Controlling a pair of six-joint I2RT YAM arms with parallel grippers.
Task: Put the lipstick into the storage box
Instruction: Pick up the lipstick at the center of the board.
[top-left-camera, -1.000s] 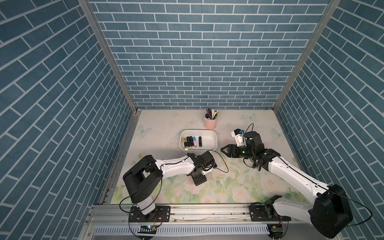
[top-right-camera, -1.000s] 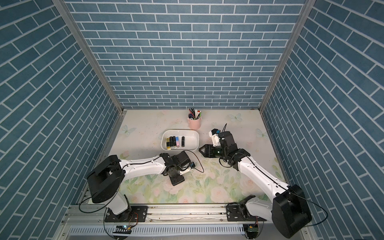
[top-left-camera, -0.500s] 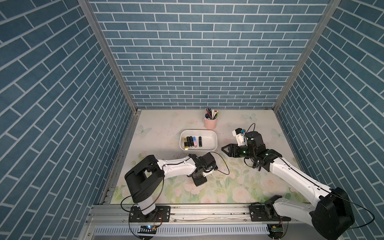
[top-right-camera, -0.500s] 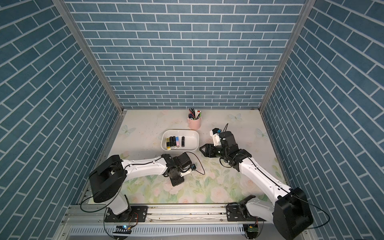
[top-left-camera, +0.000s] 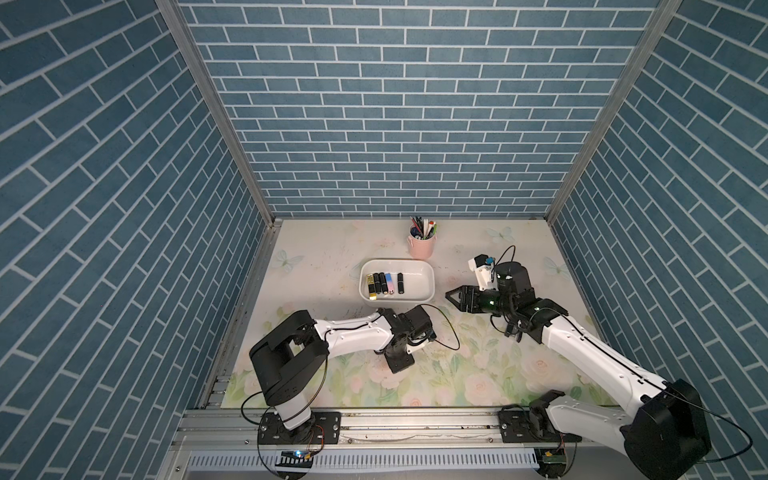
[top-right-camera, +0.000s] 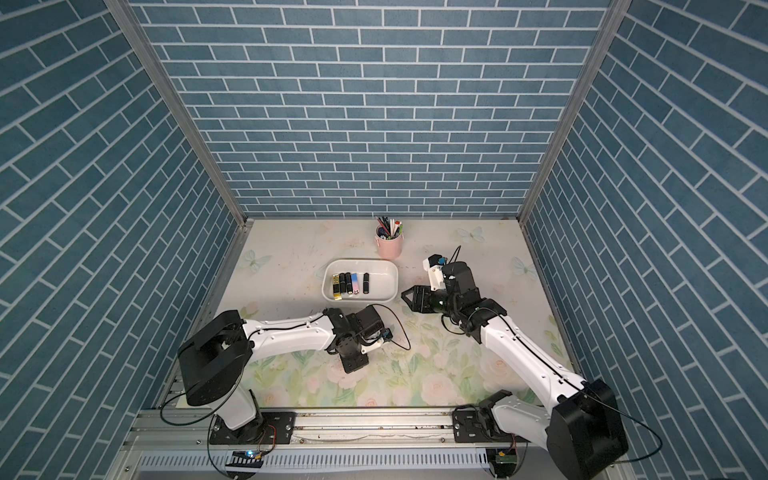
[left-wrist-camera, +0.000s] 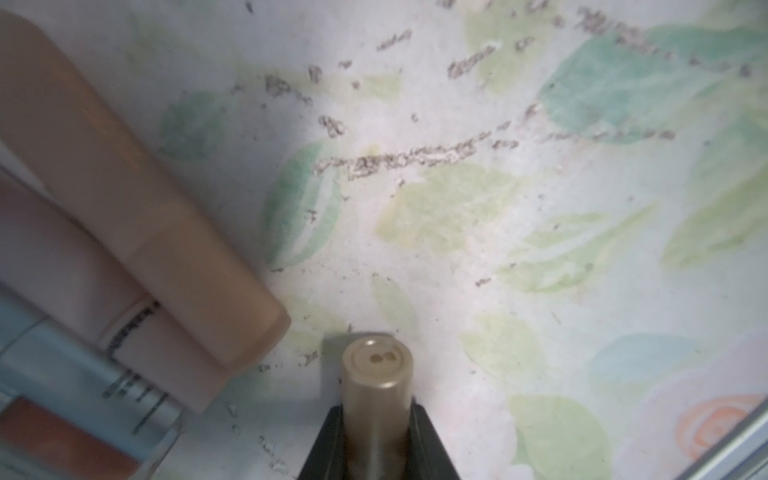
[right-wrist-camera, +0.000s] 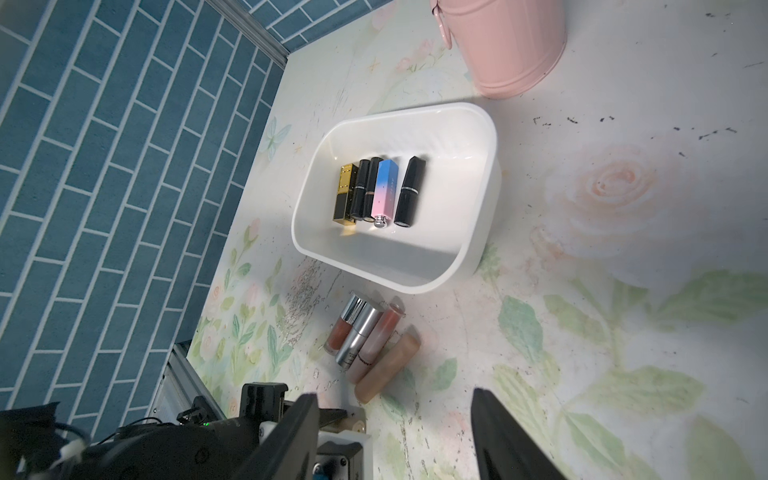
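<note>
My left gripper (left-wrist-camera: 377, 411) is shut on a champagne-coloured lipstick (left-wrist-camera: 376, 374) low over the floral mat; its tip also shows in the right wrist view (right-wrist-camera: 352, 425). Beside it lie several loose tubes (right-wrist-camera: 370, 345), the nearest a tan one (left-wrist-camera: 137, 199). In both top views the left arm (top-left-camera: 357, 332) hides them. The storage box (top-left-camera: 417, 280) (top-right-camera: 384, 282) (right-wrist-camera: 449, 199) sits just beyond and holds a row of several lipsticks (top-left-camera: 384, 284). My right gripper (top-left-camera: 451, 297) (right-wrist-camera: 395, 395) stands open and empty to the right of the box.
A pink pen cup (top-left-camera: 422, 245) stands behind the box's right end. Blue brick walls close in the left, back and right sides. A metal rail (top-left-camera: 249, 316) runs along the mat's left edge.
The left gripper's jaws have closed on the champagne tube; a second ago they stood apart. Both arms have hardly moved.
</note>
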